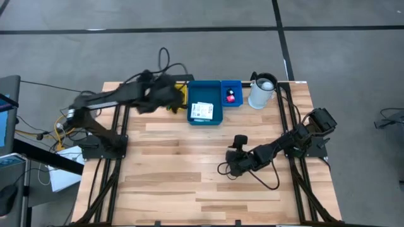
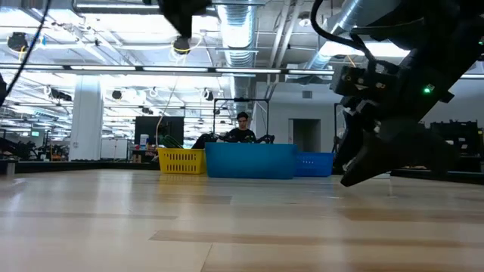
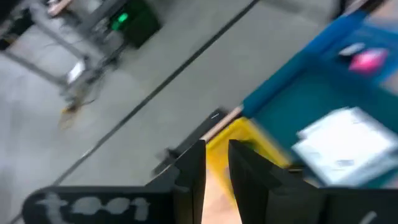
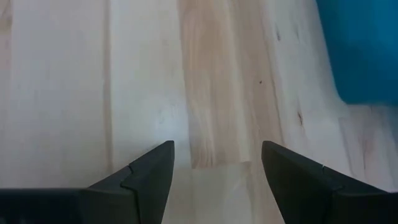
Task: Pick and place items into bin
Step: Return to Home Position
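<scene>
- Bench (image 2: 227,227) planks of pale wood fill the foreground of the low view, running back to a row of bins at the far edge.
- Left gripper (image 3: 216,146) hangs above the yellow bin (image 3: 249,140) at the left end of that row. Its fingers stand nearly together, with only a slim gap between them, and they pinch nothing.
- Most of the yellow bin is covered by the arm from above, so its contents cannot be told.
- Just to its right, the large blue bin (image 1: 196,84) holds the white printed cards (image 1: 202,111), a flat pale stack with dark print lying toward the near wall.
- Against that bin's right side, the small blue bin (image 1: 231,82) holds the pink round piece (image 1: 231,96).
- Just right of the small bin, a white jug (image 1: 262,93) stands upright.
- Right gripper (image 4: 217,146) hovers low over bare bench, well apart from the bins. Its fingers are spread wide, gripping nothing and touching nothing.
</scene>
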Available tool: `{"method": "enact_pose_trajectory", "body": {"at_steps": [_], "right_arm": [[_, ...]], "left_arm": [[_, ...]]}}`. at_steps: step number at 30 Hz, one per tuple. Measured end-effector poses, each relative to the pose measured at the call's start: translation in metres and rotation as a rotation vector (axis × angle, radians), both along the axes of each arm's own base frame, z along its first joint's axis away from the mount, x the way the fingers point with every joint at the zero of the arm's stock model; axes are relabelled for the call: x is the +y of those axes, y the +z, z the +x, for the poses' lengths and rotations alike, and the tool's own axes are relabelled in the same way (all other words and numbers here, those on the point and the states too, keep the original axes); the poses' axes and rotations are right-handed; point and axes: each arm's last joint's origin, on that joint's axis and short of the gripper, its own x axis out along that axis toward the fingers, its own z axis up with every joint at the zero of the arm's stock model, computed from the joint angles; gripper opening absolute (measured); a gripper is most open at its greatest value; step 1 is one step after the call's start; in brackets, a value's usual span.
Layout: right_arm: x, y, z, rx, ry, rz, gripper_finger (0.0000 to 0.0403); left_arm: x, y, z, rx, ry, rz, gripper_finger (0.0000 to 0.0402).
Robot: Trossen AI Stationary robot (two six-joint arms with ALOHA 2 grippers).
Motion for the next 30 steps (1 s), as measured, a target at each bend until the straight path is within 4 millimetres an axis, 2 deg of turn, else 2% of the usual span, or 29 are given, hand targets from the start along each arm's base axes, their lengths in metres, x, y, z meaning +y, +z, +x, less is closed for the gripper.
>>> {"method": "enact_pose_trajectory", "body": {"at_steps": [4,7,10,15,17,21,24,27,30], "right_arm": [[0.006,0.01,0.01,-0.024,0.021,0.038,0.0235],[0.013,0.026,0.023,-0.065,0.057,0.057,0.0235],[0.019,0.042,0.035,-0.106,0.083,0.101,0.0235],[0.029,0.07,0.053,-0.184,0.103,0.203,0.0235],[0.033,0.082,0.06,-0.204,0.131,0.251,0.0235],[0.042,0.112,0.071,-0.209,0.207,0.367,0.0235],[0.048,0.143,0.071,-0.247,0.257,0.386,0.0235],[0.049,0.174,0.059,-0.301,0.306,0.378,0.0235],[0.046,0.208,0.038,-0.392,0.338,0.41,0.0235]], "left_arm": [[-0.043,0.022,-0.017,-0.129,-0.124,0.032,0.0059],[-0.072,0.03,-0.024,-0.168,-0.235,0.048,0.0059],[-0.098,0.026,-0.029,-0.148,-0.336,0.005,0.0059],[-0.134,0.014,-0.032,-0.078,-0.514,-0.174,0.0059],[-0.144,0.009,-0.032,-0.022,-0.555,-0.164,0.0059],[-0.149,0.013,-0.033,-0.033,-0.567,-0.034,0.0059],[-0.141,0.025,-0.031,-0.11,-0.613,-0.066,0.0059],[-0.136,0.037,-0.022,-0.181,-0.803,-0.183,0.0059],[-0.133,0.044,-0.009,-0.296,-1.046,-0.263,0.0059]]}}
